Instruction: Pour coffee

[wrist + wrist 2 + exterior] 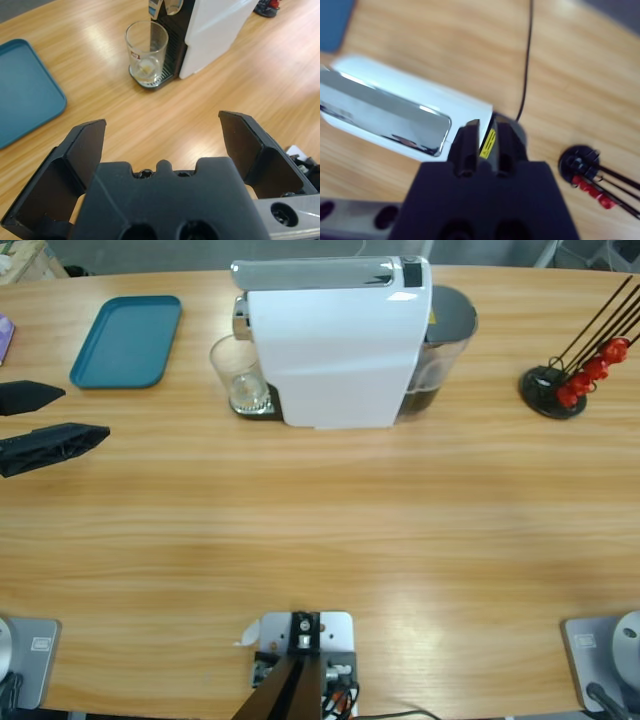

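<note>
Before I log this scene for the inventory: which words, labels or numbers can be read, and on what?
No text can be read.
Glass: a small red and white mark on its side, too small to read.
Machine: a yellow sticker at its back, too blurred to read.
Tray: no marks seen.

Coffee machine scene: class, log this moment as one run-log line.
glass: on machine drip tray, no coffee visible | left hand: open, short of glass | right hand: above machine, empty | tray: bare

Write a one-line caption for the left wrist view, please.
Open left gripper faces a clear glass under the white machine.
</note>
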Robot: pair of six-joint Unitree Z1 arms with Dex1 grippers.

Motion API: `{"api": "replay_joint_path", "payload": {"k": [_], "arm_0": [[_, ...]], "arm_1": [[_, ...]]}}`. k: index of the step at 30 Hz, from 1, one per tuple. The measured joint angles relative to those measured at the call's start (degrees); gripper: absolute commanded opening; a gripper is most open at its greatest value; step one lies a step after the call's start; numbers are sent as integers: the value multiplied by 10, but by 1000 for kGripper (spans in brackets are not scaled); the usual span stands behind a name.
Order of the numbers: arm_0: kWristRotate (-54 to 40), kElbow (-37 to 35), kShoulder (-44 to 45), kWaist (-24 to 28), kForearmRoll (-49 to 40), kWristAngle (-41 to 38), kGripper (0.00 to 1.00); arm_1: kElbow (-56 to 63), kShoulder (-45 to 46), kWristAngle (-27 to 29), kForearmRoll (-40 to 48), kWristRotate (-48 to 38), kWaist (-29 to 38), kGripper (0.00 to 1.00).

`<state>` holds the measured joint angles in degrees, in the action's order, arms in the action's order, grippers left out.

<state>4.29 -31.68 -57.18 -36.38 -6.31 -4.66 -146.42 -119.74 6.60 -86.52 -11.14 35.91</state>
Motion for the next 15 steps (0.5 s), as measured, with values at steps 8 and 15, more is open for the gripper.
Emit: {"api": "replay_joint_path", "payload": {"k": [8,15], "arm_0": [[0,0,-2,0,0,0,994],[-1,0,-20,-1,0,-2,996]], "arm_1": [[70,116,16,0,5,7,1000],[344,277,11,54,2,7,1000]]}}
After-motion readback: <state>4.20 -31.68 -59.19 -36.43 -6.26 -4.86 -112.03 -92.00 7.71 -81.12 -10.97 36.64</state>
